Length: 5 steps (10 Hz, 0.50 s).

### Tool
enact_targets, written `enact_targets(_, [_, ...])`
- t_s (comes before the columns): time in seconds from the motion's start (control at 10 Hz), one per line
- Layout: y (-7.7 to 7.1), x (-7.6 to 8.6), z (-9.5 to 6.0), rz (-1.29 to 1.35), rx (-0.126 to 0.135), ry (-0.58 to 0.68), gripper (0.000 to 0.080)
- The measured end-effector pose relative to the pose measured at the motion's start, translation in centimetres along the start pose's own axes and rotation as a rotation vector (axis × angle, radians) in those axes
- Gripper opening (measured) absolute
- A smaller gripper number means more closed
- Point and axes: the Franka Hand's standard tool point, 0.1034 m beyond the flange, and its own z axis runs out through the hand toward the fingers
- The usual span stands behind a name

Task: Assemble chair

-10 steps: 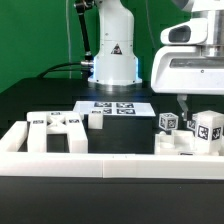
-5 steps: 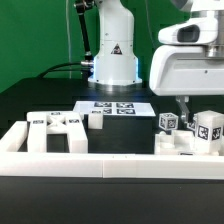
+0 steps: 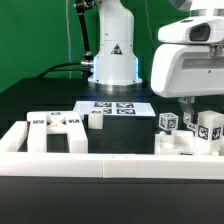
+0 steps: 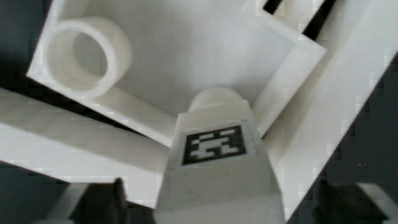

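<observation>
- Hovering at the exterior view's right, the gripper (image 3: 187, 106) straddled a tagged chair leg (image 4: 217, 160); whether its jaws actually pinched it, I could not tell.
- Other chair parts (image 3: 55, 124) lay just behind the border rail (image 3: 100, 160).
- Judged step: screwing the leg into the panel. Next it needed a firm grasp and a turn in place.

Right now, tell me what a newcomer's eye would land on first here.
The big white gripper looms at the exterior view's right, hanging just above the tagged blocks of the chair. In the wrist view a tagged piece fills the middle, with a flat panel that has a round hole lying behind it.
</observation>
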Motion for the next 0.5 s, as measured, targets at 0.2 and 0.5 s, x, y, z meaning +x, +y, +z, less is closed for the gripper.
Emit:
enact_targets(0.2, [0.0, 0.01, -0.02, 0.031, 0.0, 0.0, 0.0289])
enact_targets(0.5, [0.01, 0.01, -0.01, 0.115, 0.001, 0.0, 0.029])
